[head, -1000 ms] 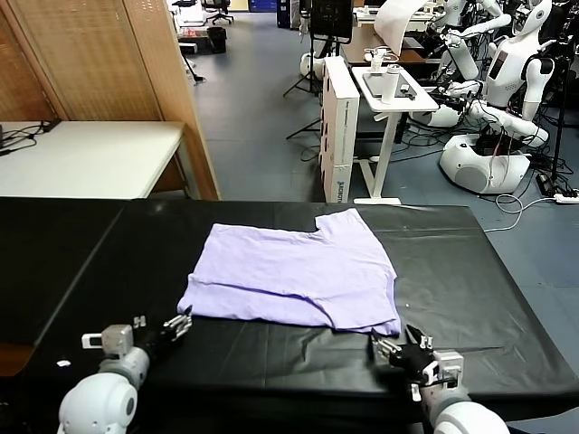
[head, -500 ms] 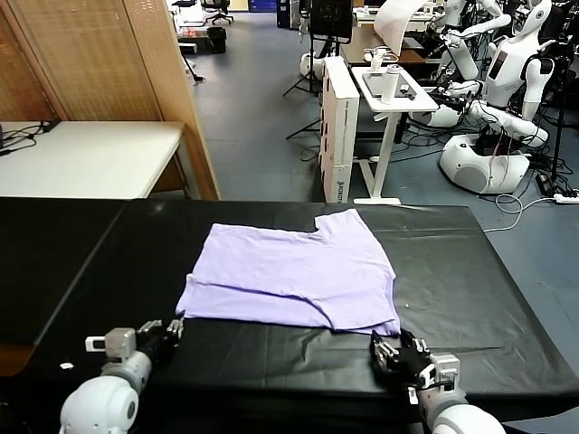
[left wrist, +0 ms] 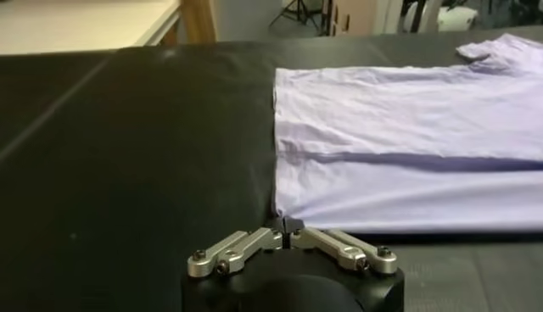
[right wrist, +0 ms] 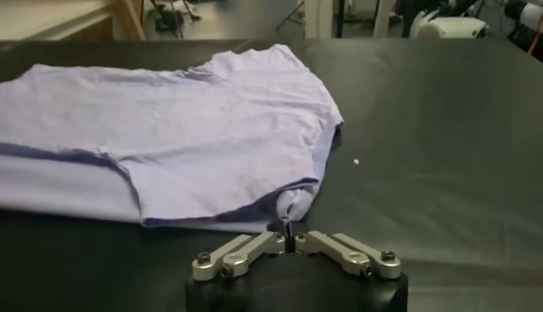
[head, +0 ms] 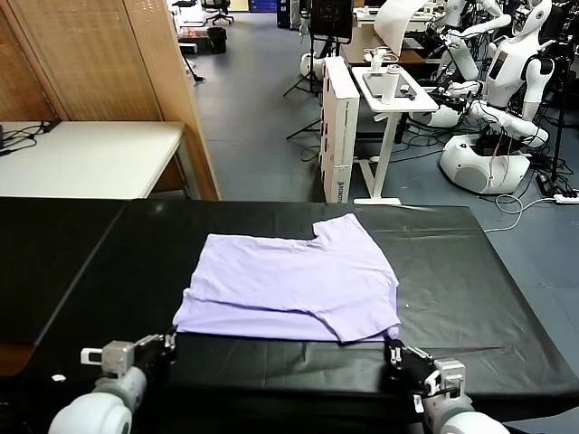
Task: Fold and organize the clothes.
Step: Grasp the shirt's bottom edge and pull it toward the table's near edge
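Observation:
The clothes are one light lavender T-shirt (head: 289, 280), lying flat and partly folded on the black table (head: 470, 271), plain side up. My left gripper (head: 169, 343) is at its near left corner, shut on the hem there. In the left wrist view the fingertips of the left gripper (left wrist: 286, 227) meet at the corner of the T-shirt (left wrist: 407, 144). My right gripper (head: 394, 348) is at the near right corner. In the right wrist view the right gripper (right wrist: 288, 233) pinches a small raised bunch of the T-shirt (right wrist: 170, 127).
Both grippers are close to the table's front edge. A white table (head: 81, 158) and a wooden screen (head: 90, 54) stand at the back left. A white stand (head: 389, 90) and other robots (head: 507, 90) are beyond the far edge.
Both grippers went from open to shut at the shirt's near corners. The shirt's near edge has slid toward me, and both arms drew back a little.

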You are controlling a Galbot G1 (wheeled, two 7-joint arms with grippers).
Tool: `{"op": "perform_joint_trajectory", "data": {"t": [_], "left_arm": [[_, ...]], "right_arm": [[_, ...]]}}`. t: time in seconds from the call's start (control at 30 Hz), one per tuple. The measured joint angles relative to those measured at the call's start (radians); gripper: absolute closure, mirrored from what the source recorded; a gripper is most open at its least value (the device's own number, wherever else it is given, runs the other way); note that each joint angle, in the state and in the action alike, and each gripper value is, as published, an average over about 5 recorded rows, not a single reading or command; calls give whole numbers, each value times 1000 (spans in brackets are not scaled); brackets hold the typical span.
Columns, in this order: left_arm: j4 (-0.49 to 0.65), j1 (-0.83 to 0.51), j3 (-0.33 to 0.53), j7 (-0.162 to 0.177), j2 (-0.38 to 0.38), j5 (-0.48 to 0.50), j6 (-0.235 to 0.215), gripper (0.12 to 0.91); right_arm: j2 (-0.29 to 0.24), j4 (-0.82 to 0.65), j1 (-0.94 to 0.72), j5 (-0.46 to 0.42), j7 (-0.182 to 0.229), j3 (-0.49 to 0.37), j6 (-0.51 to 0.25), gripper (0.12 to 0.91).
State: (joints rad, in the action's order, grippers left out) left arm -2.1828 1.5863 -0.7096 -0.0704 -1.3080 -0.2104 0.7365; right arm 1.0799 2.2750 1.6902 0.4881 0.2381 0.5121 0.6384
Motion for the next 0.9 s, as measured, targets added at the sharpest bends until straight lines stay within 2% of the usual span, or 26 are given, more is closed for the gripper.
{"op": "perform_joint_trajectory", "data": {"t": [0.17,0.47,0.53,0.63,0.73,0.83,0.9], "left_arm": [[-36,45,-8,-30,0,60,0,881],[-75,116,-16,-73,-5,189,0,883],[-85,129,-16,-79,-8,207,0,883],[-100,147,-16,-90,-12,233,0,882],[-117,167,-16,-93,-17,245,0,845],[-137,181,-16,-92,-21,246,0,716],[-150,187,-17,-90,-22,246,0,586]], "right_arm": [[-17,39,35,-18,-2,18,26,874],[-14,81,66,-21,6,18,60,874],[-14,89,70,-17,12,21,68,844],[-14,101,75,-3,16,26,84,706],[-13,116,79,29,25,33,97,517],[-12,130,81,70,46,45,98,328],[-12,140,82,95,59,55,98,217]]}}
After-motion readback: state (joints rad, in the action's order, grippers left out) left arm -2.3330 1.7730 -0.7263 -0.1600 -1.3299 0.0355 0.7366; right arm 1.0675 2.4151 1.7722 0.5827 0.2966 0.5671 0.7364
